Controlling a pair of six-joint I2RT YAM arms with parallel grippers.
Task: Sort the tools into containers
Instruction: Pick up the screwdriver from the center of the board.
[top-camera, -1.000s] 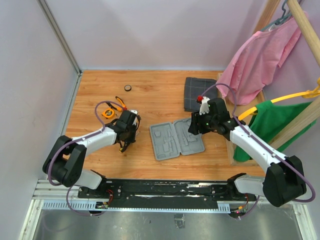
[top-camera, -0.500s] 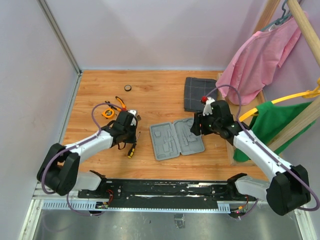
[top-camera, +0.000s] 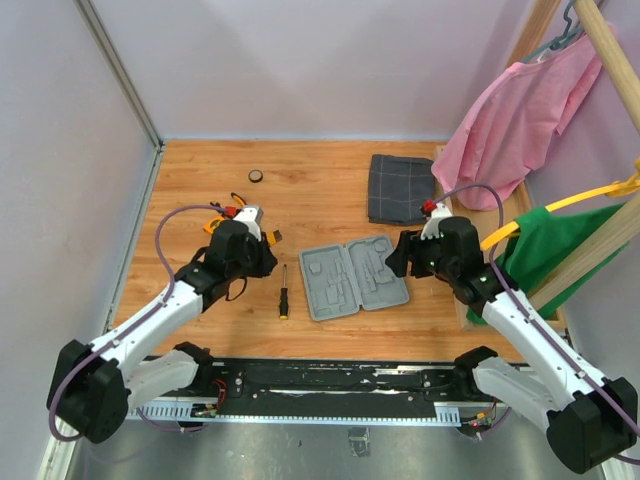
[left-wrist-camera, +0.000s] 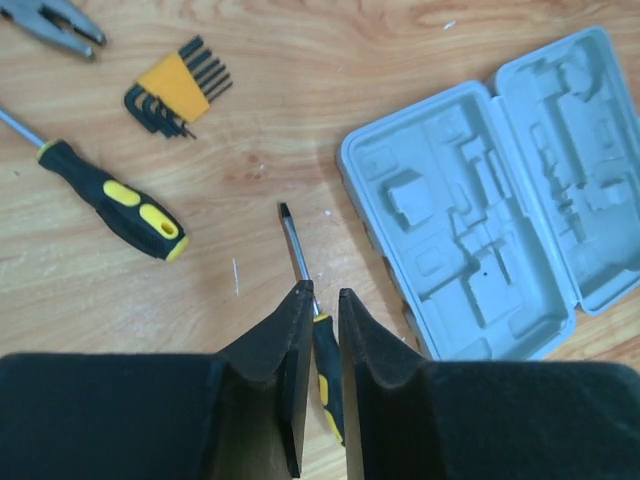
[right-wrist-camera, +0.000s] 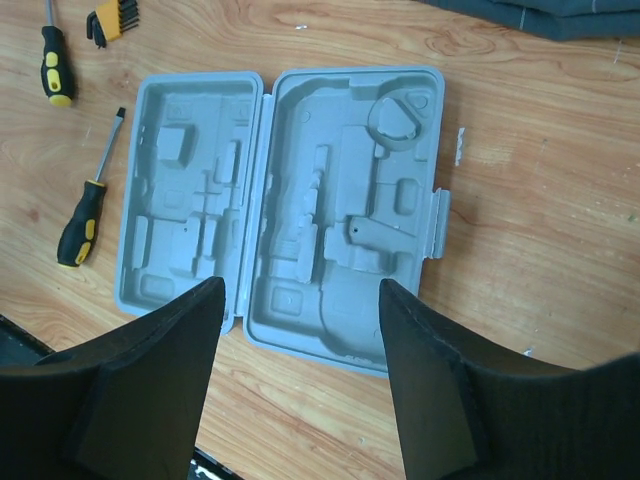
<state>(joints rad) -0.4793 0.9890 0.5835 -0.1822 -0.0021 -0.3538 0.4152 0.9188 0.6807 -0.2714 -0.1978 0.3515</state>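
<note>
The open tool case (top-camera: 355, 278) lies mid-table with its moulded compartments uncovered, so they can be reached from above. The right pincer (right-wrist-camera: 300, 288), jaws wide, hangs over its right end. Bare table (top-camera: 320, 200) runs between the case and the folded cloth (top-camera: 400, 188) behind it. Left of the case a screwdriver (top-camera: 284, 292) lies with wood free on both sides, the left pincer (left-wrist-camera: 322, 295) raised close beside it. Further left, a second screwdriver (left-wrist-camera: 110, 200), hex keys (left-wrist-camera: 175, 88) and pliers (left-wrist-camera: 50, 20) crowd the surface. A pink garment (top-camera: 520, 120), a green garment (top-camera: 545, 240) and a wooden rack (top-camera: 605, 35) close off the right side.
</note>
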